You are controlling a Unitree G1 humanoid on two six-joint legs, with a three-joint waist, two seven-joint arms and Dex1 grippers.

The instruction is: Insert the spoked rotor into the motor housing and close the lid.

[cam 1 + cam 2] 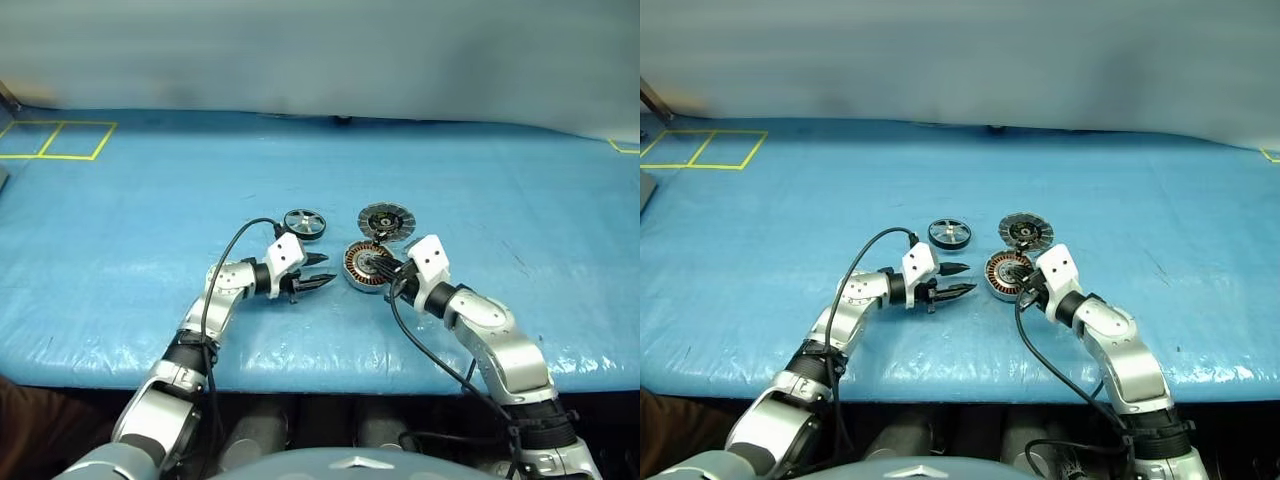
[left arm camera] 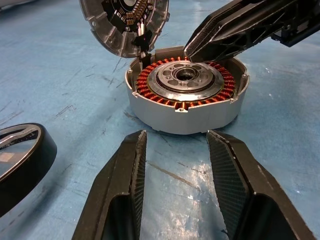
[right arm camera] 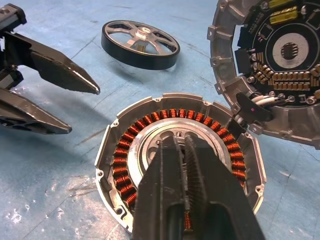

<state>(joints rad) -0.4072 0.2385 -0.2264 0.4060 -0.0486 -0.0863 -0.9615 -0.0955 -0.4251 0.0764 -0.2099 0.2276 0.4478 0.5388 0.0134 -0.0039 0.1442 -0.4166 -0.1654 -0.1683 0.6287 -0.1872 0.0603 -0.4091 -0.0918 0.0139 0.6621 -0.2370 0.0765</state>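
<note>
Tape (image 1: pixel 55 140) in yellow marks two squares on the blue table cover (image 1: pixel 150 200), well to the left of the motor housing (image 1: pixel 364 266) and beyond it. Left gripper (image 1: pixel 322 272) hangs just left of the housing, fingers (image 2: pixel 125 175) partly spread, holding nothing, tips aimed at the housing wall. Spoked rotor (image 1: pixel 305 223) lies flat on the cover, left of the housing and a little beyond it, near but apart. The housing sits open, copper windings exposed around the hub. Right gripper (image 3: pixel 182 145) reaches in from the housing's right, fingers pressed together over the hub, so the opening is obstructed. Whether the tips touch the hub cannot be told. Lid (image 1: pixel 386 220) stands swung open at the housing's far right edge, inner face up, joined by short wires
</note>
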